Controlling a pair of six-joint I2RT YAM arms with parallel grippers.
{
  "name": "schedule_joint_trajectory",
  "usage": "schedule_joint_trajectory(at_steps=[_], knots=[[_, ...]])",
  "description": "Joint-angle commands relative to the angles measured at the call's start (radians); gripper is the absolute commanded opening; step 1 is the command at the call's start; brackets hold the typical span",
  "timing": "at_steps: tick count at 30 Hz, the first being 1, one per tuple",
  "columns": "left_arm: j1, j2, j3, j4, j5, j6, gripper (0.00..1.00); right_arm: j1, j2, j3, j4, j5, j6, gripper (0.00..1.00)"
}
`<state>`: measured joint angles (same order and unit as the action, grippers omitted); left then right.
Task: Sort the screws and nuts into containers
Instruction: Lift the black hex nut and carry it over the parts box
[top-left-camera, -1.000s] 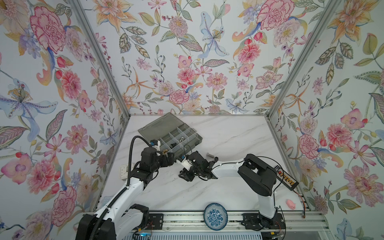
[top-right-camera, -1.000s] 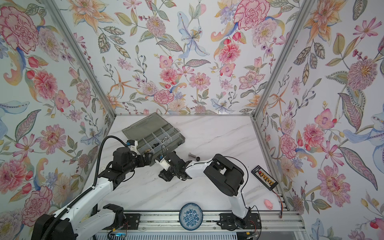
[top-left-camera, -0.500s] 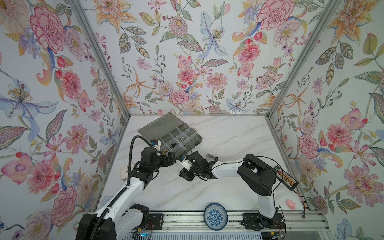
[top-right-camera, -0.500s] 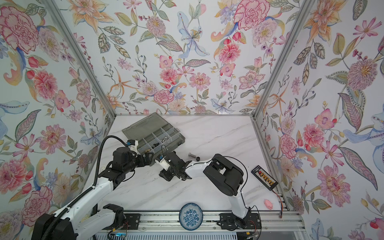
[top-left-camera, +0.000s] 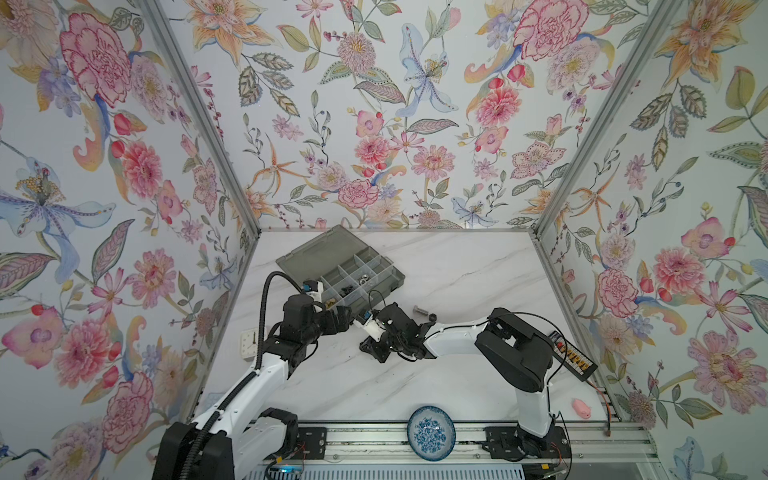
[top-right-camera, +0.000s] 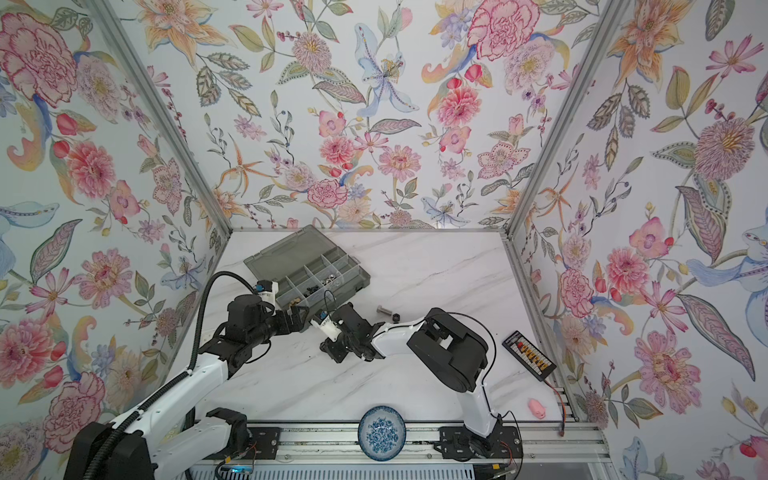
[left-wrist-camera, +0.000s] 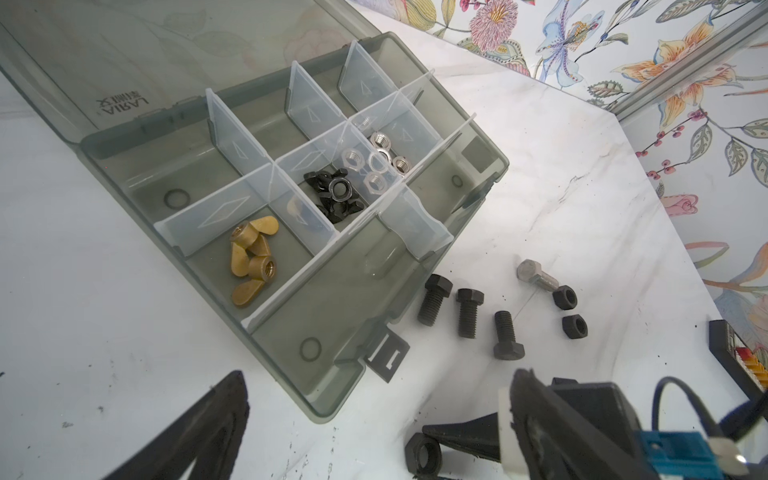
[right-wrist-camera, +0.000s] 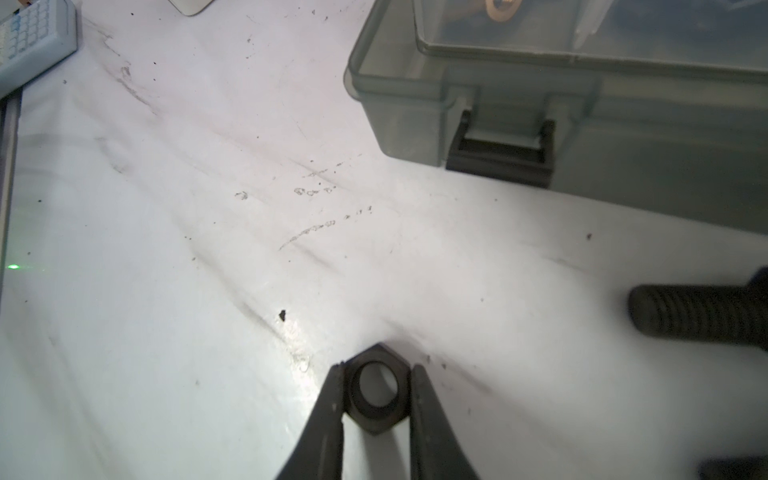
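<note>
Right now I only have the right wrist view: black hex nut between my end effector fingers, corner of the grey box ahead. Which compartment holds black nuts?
Observer: Black wing nuts sit in the organizer box compartment between the brass wing nuts and the silver hex nuts.
Operator: Other loose nuts?
Observer: Two black hex nuts lie on the table beside the silver bolt.
Operator: Left arm in my way?
Observer: The left end effector is open and empty, beside the box's latch side.
</note>
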<state>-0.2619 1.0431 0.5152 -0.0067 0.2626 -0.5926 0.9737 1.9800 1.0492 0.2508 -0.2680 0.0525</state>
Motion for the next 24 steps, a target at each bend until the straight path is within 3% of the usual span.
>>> schedule_joint_trajectory(at_steps=[1,12,24], knots=[[0.012,0.010,-0.012,0.024,0.031,-0.008,0.99,-0.031,-0.073,-0.026,0.002,-0.039,0.007,0.13],[0.013,0.016,-0.008,0.038,0.051,-0.010,0.99,-0.192,-0.204,0.010,-0.035,-0.102,-0.026,0.14],[0.014,0.031,-0.005,0.057,0.093,-0.024,0.99,-0.335,-0.009,0.382,-0.170,-0.086,-0.059,0.15]])
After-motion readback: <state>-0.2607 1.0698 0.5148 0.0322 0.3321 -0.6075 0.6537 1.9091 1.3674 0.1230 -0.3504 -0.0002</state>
